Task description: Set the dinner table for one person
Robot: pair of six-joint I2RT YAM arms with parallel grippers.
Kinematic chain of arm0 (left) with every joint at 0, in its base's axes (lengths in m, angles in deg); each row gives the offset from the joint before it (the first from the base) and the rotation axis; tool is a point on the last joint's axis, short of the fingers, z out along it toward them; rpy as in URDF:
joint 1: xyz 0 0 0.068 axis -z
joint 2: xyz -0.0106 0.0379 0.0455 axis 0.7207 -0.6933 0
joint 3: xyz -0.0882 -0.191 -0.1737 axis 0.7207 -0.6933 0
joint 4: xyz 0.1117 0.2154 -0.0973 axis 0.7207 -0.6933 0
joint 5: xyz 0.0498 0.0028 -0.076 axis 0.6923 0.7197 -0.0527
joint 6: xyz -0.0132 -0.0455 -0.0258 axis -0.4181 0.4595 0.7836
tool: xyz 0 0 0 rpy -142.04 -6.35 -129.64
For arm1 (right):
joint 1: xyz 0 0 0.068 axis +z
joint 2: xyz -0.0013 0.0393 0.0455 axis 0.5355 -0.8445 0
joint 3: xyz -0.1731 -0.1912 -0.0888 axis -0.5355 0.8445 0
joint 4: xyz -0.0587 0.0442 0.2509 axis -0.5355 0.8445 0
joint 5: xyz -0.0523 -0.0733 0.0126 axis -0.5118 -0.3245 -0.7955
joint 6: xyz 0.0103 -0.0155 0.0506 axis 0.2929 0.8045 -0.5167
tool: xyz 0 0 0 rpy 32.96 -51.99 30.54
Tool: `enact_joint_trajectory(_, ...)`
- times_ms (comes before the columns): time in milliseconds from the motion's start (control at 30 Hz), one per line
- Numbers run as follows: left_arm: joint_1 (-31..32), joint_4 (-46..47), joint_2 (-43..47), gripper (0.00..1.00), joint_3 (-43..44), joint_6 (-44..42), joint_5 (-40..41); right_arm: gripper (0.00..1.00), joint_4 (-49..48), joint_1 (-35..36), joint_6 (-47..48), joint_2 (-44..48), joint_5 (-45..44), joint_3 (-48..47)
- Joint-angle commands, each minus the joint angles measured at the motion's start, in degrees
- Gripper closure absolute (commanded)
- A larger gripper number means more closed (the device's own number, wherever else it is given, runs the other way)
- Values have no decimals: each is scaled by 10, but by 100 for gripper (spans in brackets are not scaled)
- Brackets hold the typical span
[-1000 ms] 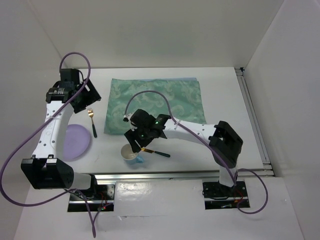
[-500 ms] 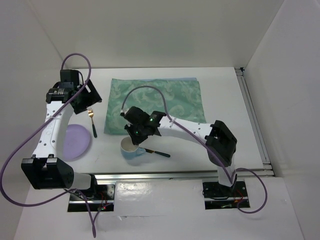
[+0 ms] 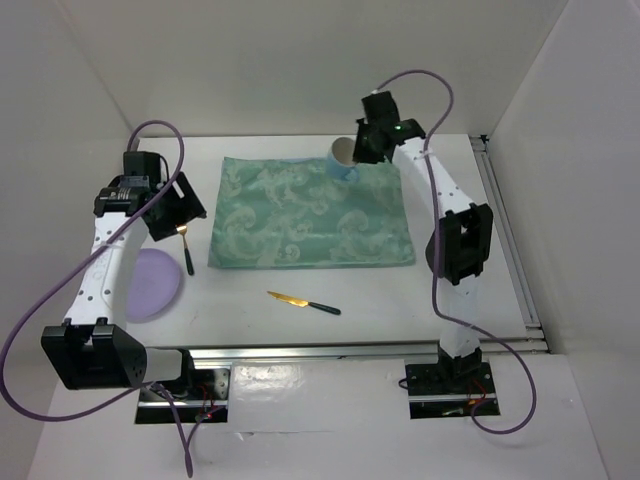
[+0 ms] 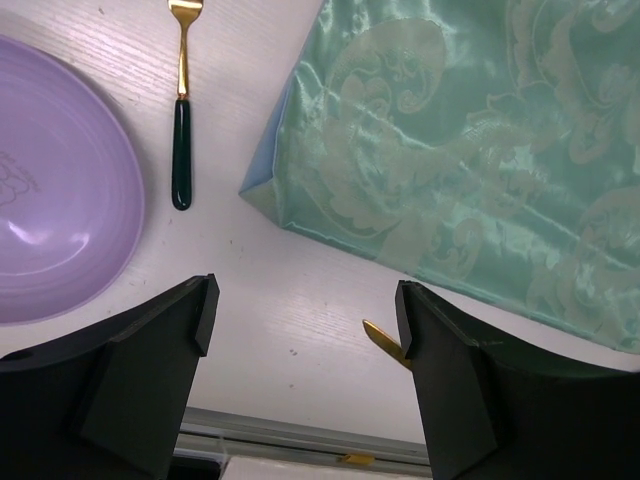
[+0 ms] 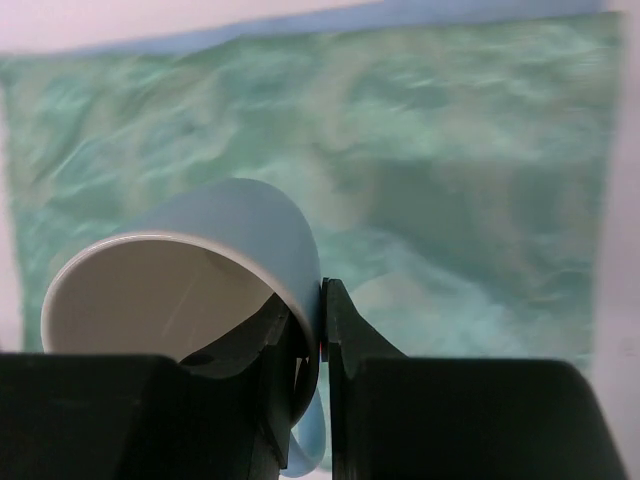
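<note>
The right gripper (image 5: pixel 319 303) clamps one light blue ceramic mug (image 5: pixel 232 228) over the far edge of one teal patterned cloth placemat (image 3: pixel 310 215). The left gripper (image 4: pixel 305 300) gapes empty. The white rectangular dinner table (image 3: pixel 400 300) bears one round purple plate (image 3: pixel 150 285), one gold dark-handled fork (image 3: pixel 185 250) and one gold dark-handled knife (image 3: pixel 303 302).

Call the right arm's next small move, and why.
Probably lower and release. The right gripper pinches the blue cup by its wall over the placemat's far edge, right of centre, a sensible drink spot.
</note>
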Motion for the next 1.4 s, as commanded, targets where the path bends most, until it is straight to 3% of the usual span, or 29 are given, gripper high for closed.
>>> enact_joint_trajectory(0,-3,0,11,10,-1,6,16,100,23,-35,-25,-30,17,-65)
enact_joint_trajectory(167,-3,0,0,10,-18,6,23,100,53,-106,-25,-119,12,-183)
enact_joint_trajectory(333,-3,5,-5,10,-24,6,18,100,31,-149,-25,-142,23,-169)
enact_joint_trajectory(933,-3,10,-16,10,-41,12,23,100,-3,-154,-20,-210,-9,-157)
enact_joint_trajectory(1000,-3,10,-16,9,-41,12,23,94,-9,-154,-20,-205,-9,-152)
enact_joint_trajectory(1033,-3,10,-16,9,-41,12,23,86,-14,-154,-20,-205,-9,-152)
enact_joint_trajectory(1067,-3,10,-16,9,-41,12,23,68,-14,-154,-20,-199,-4,-152)
enact_joint_trajectory(1200,-3,10,-11,9,-41,17,23,43,-26,-154,-20,-194,11,-152)
enact_joint_trajectory(1367,-3,-1,-5,9,-41,34,23,26,-31,-154,-20,-176,23,-152)
